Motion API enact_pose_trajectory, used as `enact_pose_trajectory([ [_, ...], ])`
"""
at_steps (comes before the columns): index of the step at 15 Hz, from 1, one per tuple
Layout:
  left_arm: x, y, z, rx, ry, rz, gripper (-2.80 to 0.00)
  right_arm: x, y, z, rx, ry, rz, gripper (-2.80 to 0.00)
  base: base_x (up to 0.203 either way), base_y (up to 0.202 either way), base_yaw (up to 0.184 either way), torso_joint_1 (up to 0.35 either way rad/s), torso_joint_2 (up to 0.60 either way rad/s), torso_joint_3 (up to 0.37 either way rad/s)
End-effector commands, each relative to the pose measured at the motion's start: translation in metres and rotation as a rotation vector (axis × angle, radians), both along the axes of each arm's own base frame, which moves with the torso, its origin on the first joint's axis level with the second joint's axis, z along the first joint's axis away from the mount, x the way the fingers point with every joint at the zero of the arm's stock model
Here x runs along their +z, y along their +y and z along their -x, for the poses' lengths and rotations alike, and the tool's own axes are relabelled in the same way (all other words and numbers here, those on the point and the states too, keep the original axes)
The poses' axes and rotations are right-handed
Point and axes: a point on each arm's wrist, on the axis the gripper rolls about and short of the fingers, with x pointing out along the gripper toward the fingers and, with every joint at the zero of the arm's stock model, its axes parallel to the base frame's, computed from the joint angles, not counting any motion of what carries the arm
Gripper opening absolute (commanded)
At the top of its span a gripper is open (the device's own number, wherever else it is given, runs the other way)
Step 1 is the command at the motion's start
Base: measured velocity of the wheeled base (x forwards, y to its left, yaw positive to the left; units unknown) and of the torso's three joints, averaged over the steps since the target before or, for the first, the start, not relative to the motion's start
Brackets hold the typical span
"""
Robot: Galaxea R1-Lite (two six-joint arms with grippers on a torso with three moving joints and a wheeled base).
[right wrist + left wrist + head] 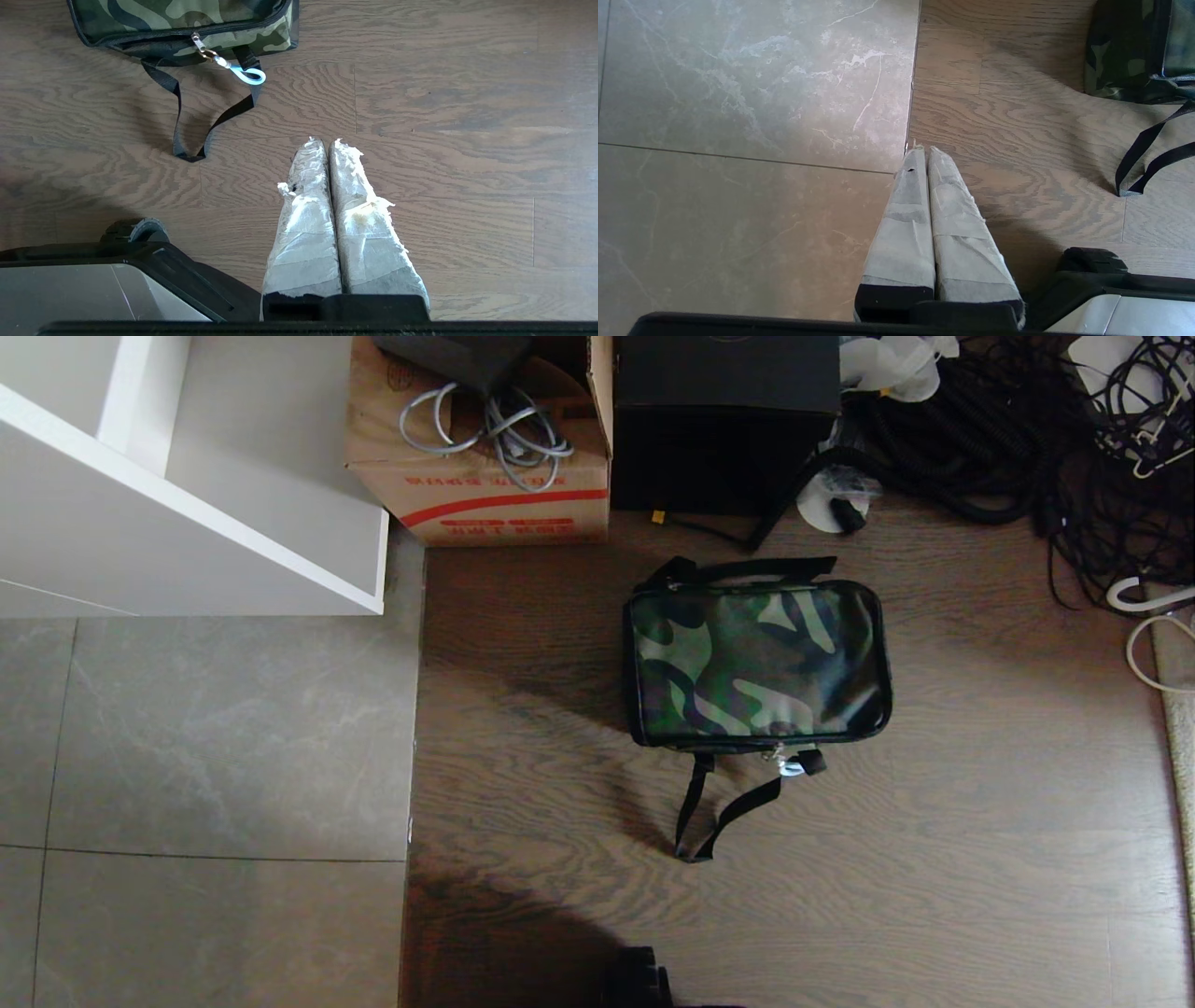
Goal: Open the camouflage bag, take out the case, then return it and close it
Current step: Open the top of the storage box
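I am holding my left gripper [924, 151] pressed shut and empty over the tile seam, my right gripper [327, 142] likewise near the camouflage bag [756, 663], lying zipped farther out. I should be pinching its white zipper pull [247, 74] squarely.

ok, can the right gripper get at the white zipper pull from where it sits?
Probably yes. The right gripper hangs shut over bare wood floor, and the white zipper pull lies exposed beside the camouflage bag, with only a black strap nearby.
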Motion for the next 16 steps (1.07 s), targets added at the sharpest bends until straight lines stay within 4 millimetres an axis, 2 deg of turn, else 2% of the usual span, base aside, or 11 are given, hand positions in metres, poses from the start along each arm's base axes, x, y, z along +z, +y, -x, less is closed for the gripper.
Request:
enact_pose_trajectory([
  [1, -0.0019, 0.0, -0.0006, 0.0, 0.006, 0.001, -2.8, -0.0001, 0.0, 0.0, 0.001, 0.0, -0.001, -2.8, 0.0, 0.0, 0.0, 0.0, 0.0, 0.0],
  [16, -0.0021, 0.0, -0.0006, 0.002, 0.007, 0.001, -2.8, 0.0, 0.0, 0.0, 0.002, 0.0, 0.011, -2.8, 0.0, 0.0, 0.0, 0.0, 0.0, 0.0],
])
